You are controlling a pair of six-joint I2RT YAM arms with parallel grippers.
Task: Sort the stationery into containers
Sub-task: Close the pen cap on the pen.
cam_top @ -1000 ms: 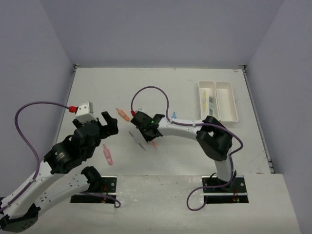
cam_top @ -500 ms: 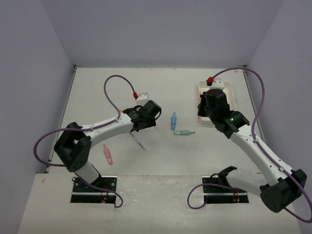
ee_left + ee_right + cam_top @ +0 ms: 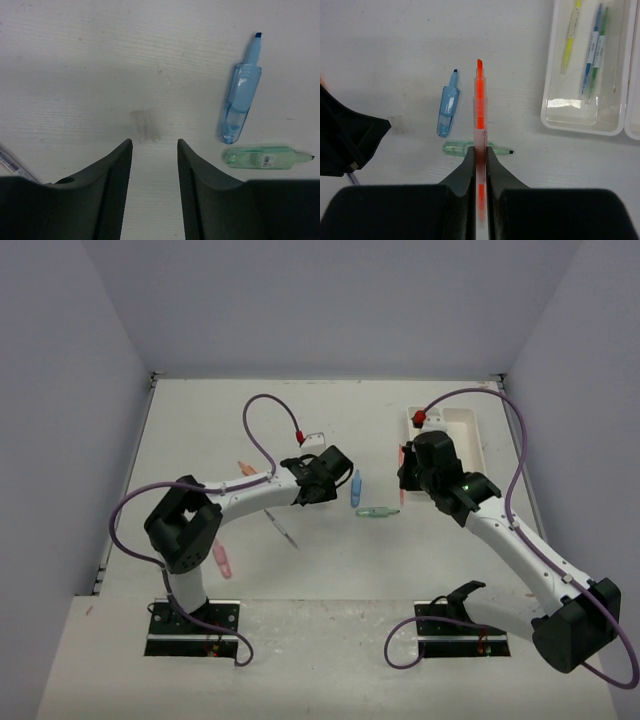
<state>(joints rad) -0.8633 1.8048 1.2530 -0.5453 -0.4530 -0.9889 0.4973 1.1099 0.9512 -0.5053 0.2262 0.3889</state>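
My right gripper [image 3: 480, 150] is shut on an orange highlighter [image 3: 479, 102], held above the table just left of the containers [image 3: 478, 440]. The nearer white tray [image 3: 547, 107] holds yellow, blue and green pens; the second tray [image 3: 633, 75] shows only at the frame edge. A blue marker [image 3: 355, 487] and a green marker [image 3: 378, 512] lie mid-table. My left gripper [image 3: 154, 142] is open and low over the table, with nothing between its fingers. A faint flat patch marks the table just beyond its tips, and the blue marker [image 3: 240, 102] lies to its right.
A thin pen [image 3: 282, 528] lies near the left arm's forearm and a pink marker [image 3: 222, 558] by its base. Another orange-pink marker [image 3: 245, 468] lies behind that arm. Walls close the table at the back and on both sides.
The left arm has reached out to mid-table, moved right toward the blue marker and narrowed its jaws. The right arm has carried the orange highlighter from mid-table over beside the trays.
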